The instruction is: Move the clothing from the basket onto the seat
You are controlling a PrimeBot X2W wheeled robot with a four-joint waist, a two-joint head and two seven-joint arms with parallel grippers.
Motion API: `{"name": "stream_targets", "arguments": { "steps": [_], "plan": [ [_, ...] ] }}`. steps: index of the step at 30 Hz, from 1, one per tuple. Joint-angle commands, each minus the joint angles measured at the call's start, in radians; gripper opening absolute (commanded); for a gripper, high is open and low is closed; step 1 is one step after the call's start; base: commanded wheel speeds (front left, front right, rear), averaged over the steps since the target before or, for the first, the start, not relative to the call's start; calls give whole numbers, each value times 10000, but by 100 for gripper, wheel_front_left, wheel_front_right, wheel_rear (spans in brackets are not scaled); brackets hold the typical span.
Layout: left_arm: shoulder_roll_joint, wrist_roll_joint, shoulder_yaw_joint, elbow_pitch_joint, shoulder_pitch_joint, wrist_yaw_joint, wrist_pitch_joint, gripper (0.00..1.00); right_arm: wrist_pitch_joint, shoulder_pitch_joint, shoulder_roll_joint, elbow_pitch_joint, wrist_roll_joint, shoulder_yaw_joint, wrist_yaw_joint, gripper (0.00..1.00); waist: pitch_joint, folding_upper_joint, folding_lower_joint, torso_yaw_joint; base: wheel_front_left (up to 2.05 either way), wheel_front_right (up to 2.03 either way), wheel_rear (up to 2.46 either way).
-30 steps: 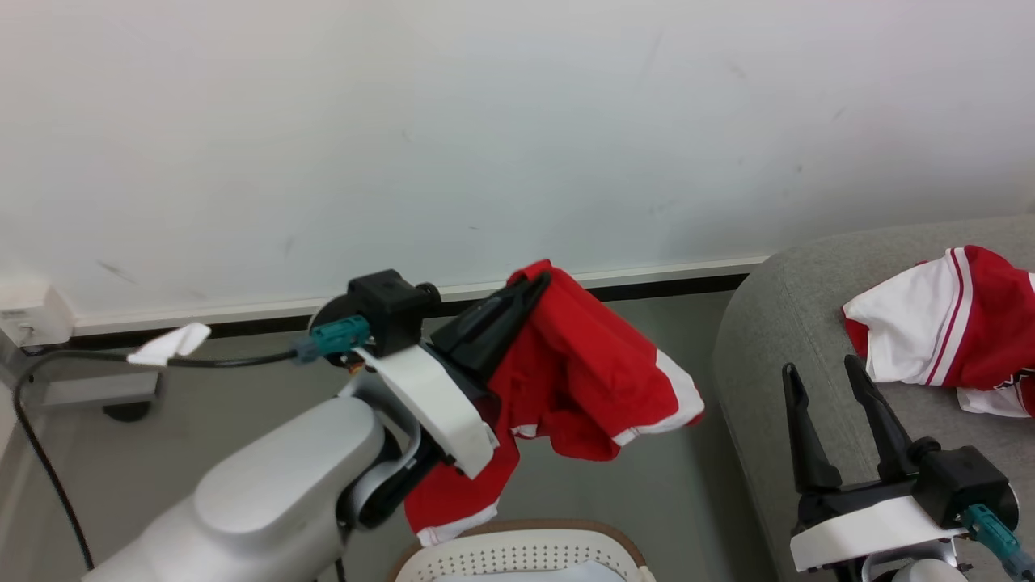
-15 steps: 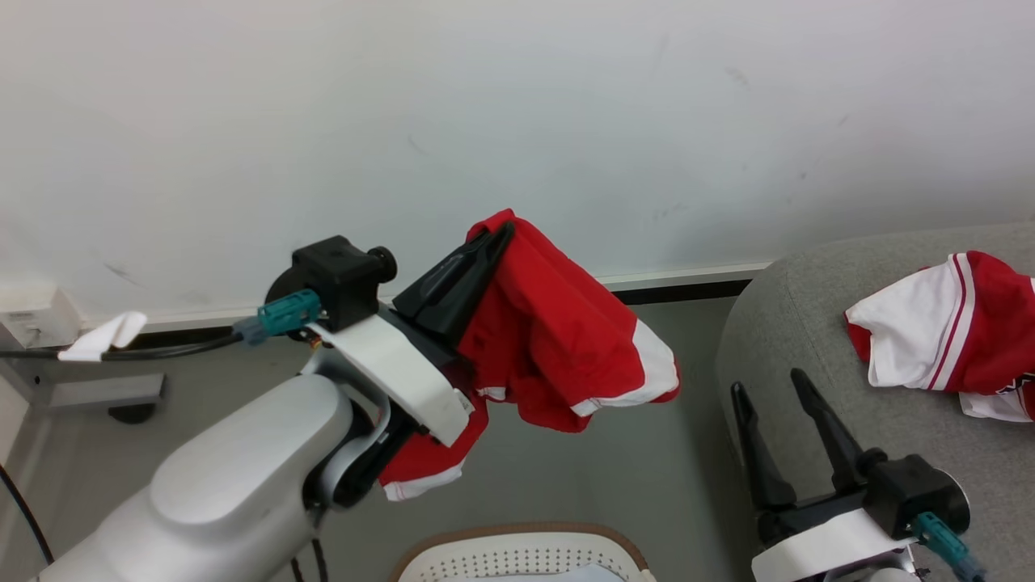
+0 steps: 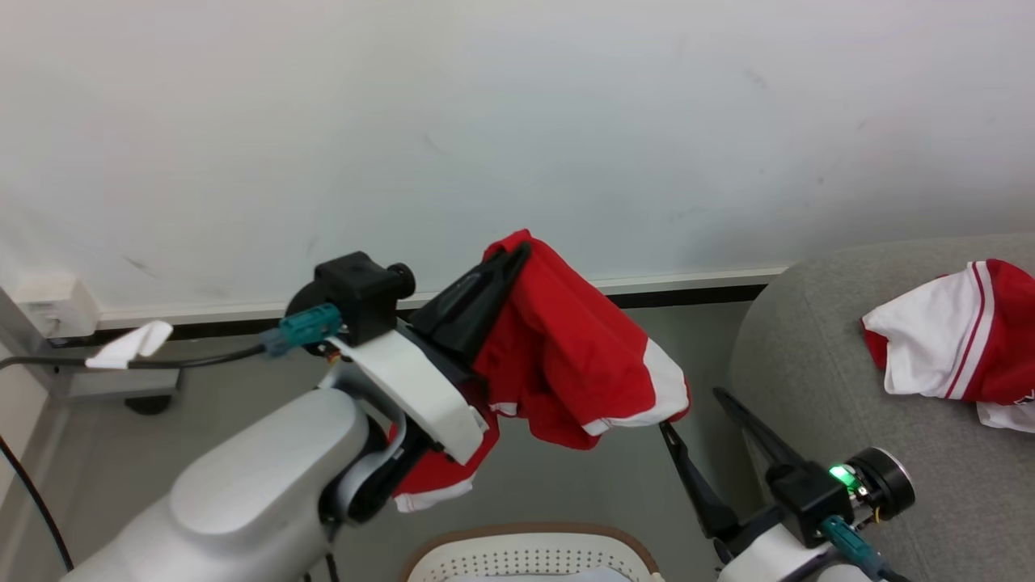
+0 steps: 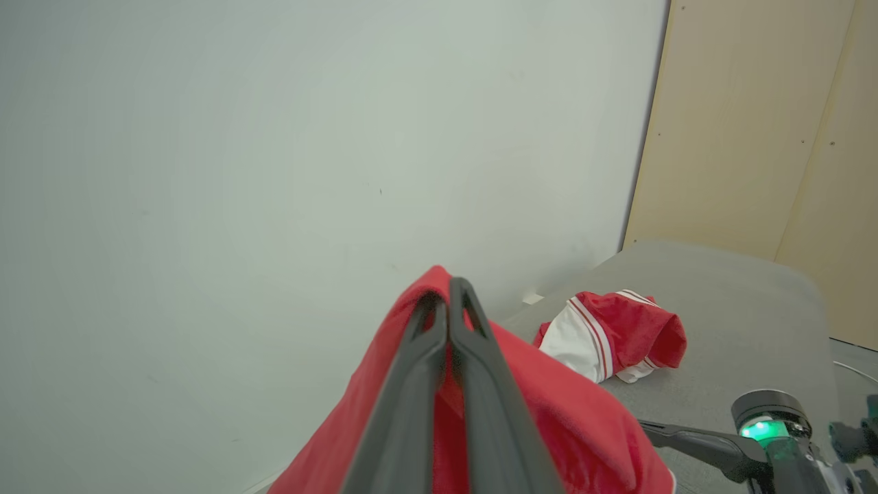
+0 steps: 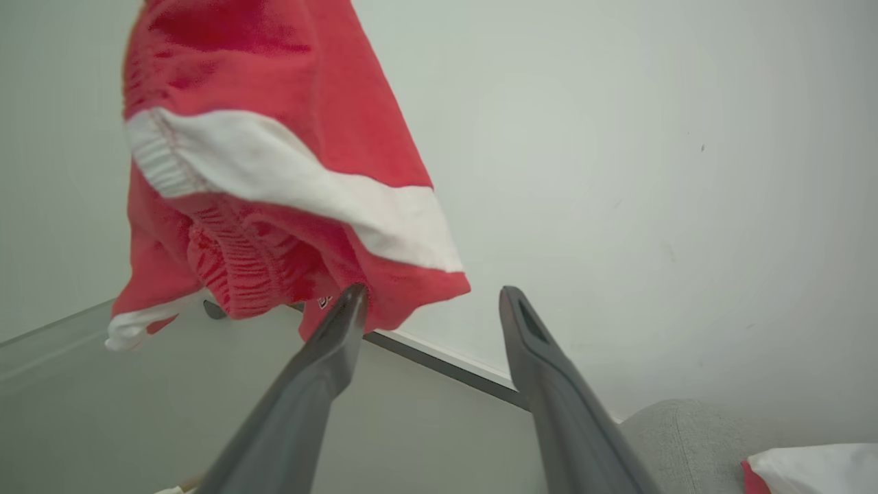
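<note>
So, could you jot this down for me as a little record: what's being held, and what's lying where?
left end effector: shut on the held garment, red with white bands, lifted clear of the basket
right end effector: open, holding nothing, close beside the held garment
seat: the striped garment lies on it
left to do: set the held garment on the seat
</note>
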Motion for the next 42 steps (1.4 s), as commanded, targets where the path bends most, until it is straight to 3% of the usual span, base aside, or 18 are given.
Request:
{"name": "stream_targets", "arguments": {
  "steps": [1, 17, 18, 19, 20, 42],
  "plan": [
    [-101, -38, -83, 47, 107, -59, 47, 0, -28, -324, -111, 256, -167, 214, -23, 100, -23, -1, 1, 109, 0, 0, 0],
    [-862, 64, -815, 376, 195, -393, 285, 0, -28, -1915, -86, 1923, 502, 2122, -23, 100, -292, -1, 1, 1064, 0, 0, 0],
    [-878, 60, -827, 393, 189, -391, 298, 0, -28, -1950, -38, 2001, 573, 2156, -23, 78, -305, -1, 1, 1107, 0, 0, 0],
    [-891, 55, -837, 401, 184, -391, 293, 0, -27, -1999, -2, 2084, 627, 2146, -23, 30, -318, -1, 1, 1147, 0, 0, 0],
    [-893, 46, -839, 405, 183, -385, 292, 0, -28, -2047, 40, 2148, 705, 2099, -23, 0, -329, -1, 1, 1181, 0, 0, 0],
    [-616, -88, -744, 480, 306, -187, 244, 0, -28, -1844, 161, 1999, 1256, 1603, -23, 0, -304, -1, 1, 949, 0, 0, 0]
  ]
}}
